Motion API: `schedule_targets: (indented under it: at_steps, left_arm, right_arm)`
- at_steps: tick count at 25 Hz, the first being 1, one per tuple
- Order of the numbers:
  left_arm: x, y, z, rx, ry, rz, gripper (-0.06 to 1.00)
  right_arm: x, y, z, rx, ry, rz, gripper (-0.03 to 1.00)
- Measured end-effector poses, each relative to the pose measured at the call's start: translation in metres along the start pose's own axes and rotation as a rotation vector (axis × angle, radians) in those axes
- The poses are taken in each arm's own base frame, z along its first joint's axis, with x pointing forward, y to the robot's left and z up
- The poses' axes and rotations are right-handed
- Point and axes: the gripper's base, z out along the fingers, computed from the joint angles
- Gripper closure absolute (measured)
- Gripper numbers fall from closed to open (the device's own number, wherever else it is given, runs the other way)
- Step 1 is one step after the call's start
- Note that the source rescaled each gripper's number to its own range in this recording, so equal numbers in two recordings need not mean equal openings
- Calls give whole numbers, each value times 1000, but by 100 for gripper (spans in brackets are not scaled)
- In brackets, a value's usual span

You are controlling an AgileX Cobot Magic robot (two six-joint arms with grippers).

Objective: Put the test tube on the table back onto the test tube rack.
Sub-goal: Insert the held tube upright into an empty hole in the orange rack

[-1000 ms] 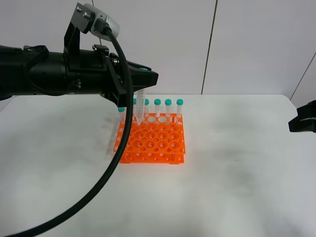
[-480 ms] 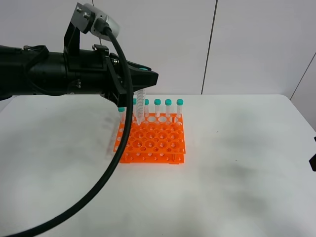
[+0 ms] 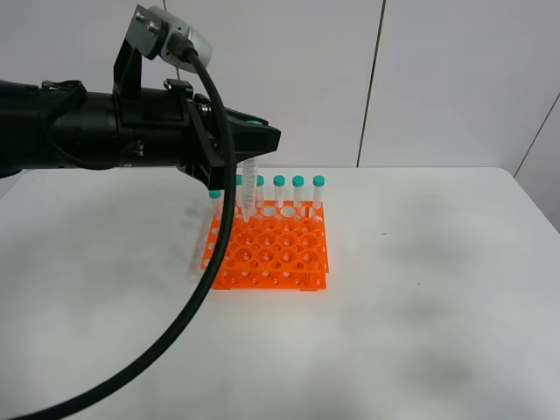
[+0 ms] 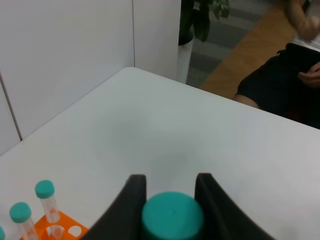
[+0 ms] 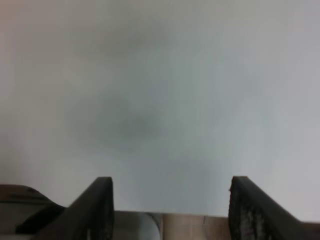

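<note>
Over the test tube rack [image 3: 271,249], my left gripper [image 4: 170,186] is clamped on the test tube [image 3: 248,188].
It hangs upright by its teal cap [image 4: 172,215], tip straight down at the rack's back rows; my right gripper [image 5: 170,200], part open and empty, hangs well apart over the table [image 3: 420,289].

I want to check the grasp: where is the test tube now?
In the high view the tube hangs upright, left of centre, held in the left jaws, its tip at the rack's back rows beside the standing tubes.
</note>
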Motion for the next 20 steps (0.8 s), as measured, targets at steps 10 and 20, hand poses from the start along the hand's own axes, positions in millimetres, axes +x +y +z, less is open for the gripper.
schedule_targets:
  at_steps: [10, 20]
  left_arm:
    - [0, -1, 0, 14, -3, -18, 94]
    - [0, -1, 0, 15, -3, -18, 94]
  right_arm:
    - [62, 13, -40, 75, -262, -55, 43]
    - [100, 17, -25, 80, -312, -43, 43]
